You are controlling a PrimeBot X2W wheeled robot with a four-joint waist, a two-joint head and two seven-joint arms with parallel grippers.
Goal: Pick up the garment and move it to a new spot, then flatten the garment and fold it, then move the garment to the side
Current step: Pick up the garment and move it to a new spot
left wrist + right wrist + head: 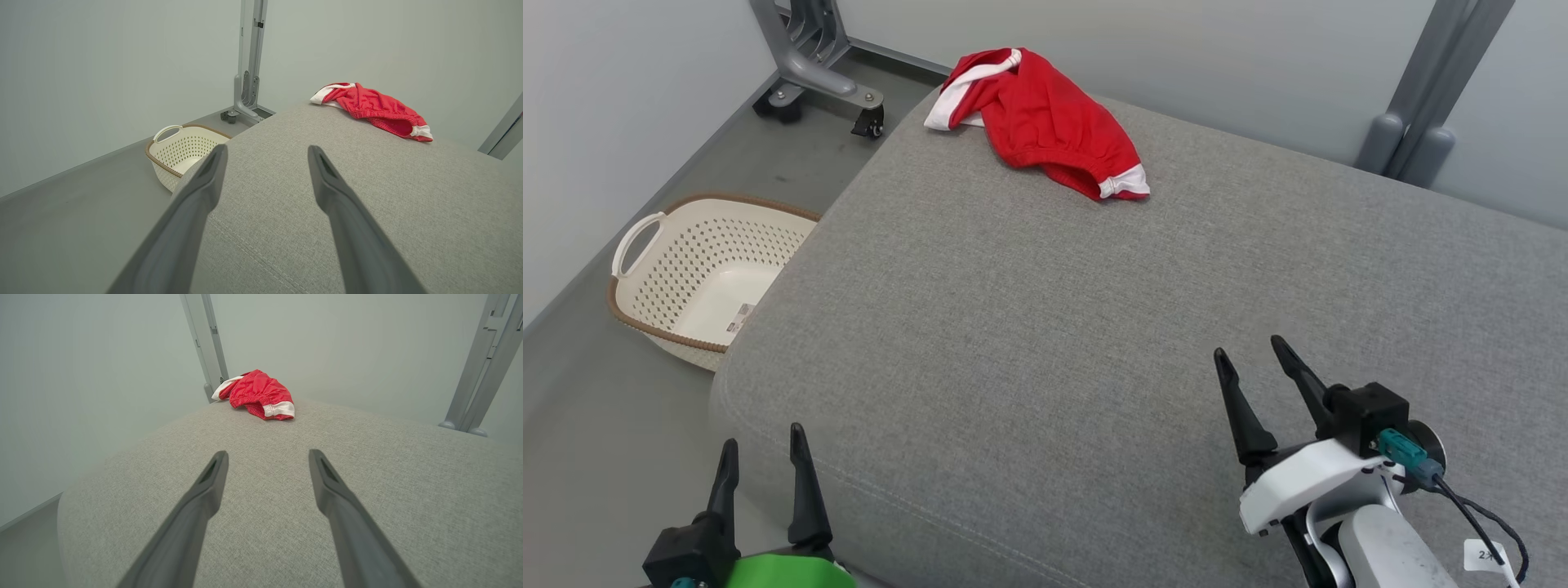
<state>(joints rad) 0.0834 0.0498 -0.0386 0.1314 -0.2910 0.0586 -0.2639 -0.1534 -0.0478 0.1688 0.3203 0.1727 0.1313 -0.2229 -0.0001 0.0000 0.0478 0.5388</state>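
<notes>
A crumpled red garment (1045, 122) with white trim lies near the far left corner of the grey cushioned surface (1054, 343). It also lies far ahead in the left wrist view, garment (376, 108), and in the right wrist view, garment (257, 394). My left gripper (764, 445) stands open at the near left edge of the surface, nothing between its fingers. My right gripper (1250, 355) hovers open over the near right part, well short of the garment. Both pairs of fingers point toward the garment: left gripper (267, 151), right gripper (267, 455).
A cream perforated basket (698, 273) with a brown rim sits on the floor to the left of the surface. A grey wheeled frame leg (809, 65) stands at the far left, and grey posts (1421, 122) rise behind the far right edge. Pale walls enclose the area.
</notes>
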